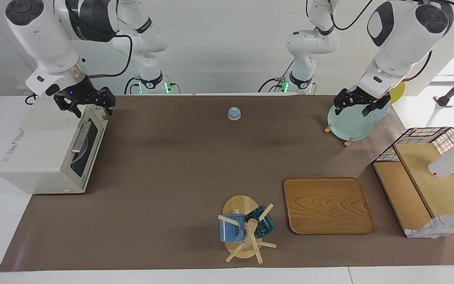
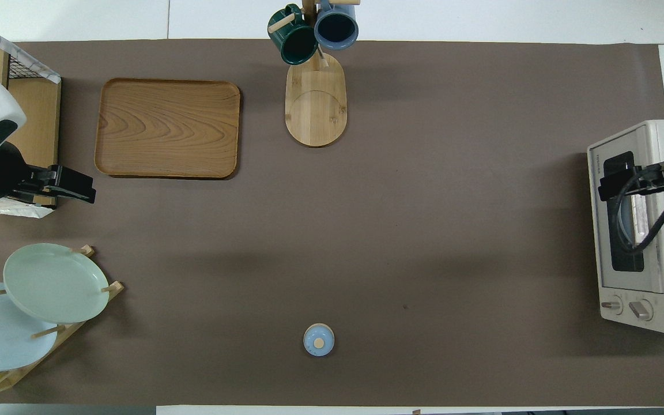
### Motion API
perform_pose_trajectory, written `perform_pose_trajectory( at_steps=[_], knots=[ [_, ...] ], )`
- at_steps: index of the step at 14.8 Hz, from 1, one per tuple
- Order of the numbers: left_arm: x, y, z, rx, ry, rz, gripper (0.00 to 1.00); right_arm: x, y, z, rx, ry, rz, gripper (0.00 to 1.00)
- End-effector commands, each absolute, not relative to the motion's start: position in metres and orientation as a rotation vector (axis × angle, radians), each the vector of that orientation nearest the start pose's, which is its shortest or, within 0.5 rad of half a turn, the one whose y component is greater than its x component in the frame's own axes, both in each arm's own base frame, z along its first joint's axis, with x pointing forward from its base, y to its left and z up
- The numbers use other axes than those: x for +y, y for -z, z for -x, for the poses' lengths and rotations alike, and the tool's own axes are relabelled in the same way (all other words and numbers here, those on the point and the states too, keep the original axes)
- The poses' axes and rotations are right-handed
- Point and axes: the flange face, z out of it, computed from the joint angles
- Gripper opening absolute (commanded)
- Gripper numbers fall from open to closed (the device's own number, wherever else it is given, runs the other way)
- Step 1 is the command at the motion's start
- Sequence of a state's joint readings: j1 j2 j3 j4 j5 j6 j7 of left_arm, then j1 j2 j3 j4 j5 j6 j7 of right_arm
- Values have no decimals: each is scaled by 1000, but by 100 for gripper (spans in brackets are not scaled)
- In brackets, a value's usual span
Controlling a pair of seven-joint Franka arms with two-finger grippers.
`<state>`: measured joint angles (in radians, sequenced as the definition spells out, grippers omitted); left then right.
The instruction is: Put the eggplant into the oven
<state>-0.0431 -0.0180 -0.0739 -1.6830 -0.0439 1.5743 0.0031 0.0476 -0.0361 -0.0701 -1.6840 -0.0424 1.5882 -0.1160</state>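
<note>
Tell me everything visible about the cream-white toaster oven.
The boxy cream-white toaster oven sits at the right arm's end of the table, partly on the brown mat. Its dark glass door, with a silver bar handle, is closed; two knobs sit beside the door. The right end effector hovers over its top edge, apparently not touching.

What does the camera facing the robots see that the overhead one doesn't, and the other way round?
Only the facing view shows the arms' bases, and a white bottle on the wire shelf. It shows the right gripper over the oven and the left gripper over the plates. Only the overhead view looks into the mugs. Both show the wooden tray and the small blue lid. Neither shows the eggplant.
</note>
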Motion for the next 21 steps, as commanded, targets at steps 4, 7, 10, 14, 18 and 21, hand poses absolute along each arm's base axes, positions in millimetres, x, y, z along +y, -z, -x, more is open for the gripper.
perform_pose_trajectory(
  at_steps=[4, 7, 10, 14, 18, 21],
  knots=[
    [-66, -586, -534, 169, -127, 3181, 100, -4, -603, -536, -148, -81, 3146, 100],
    [-66, -586, -535, 169, -129, 3181, 100, -5, -605, -535, -146, -73, 3146, 100],
    [-66, -586, -534, 169, -127, 3181, 100, -4, -603, -536, -140, -77, 3137, 100],
    [-66, -586, -534, 169, -127, 3181, 100, -5, -604, -536, -113, -68, 3098, 100],
    [-66, -586, -535, 169, -129, 3181, 100, -3, -603, -536, -130, -67, 3104, 100],
    [-66, -586, -534, 169, -127, 3181, 100, -3, -603, -536, -130, -69, 3104, 100]
  ],
)
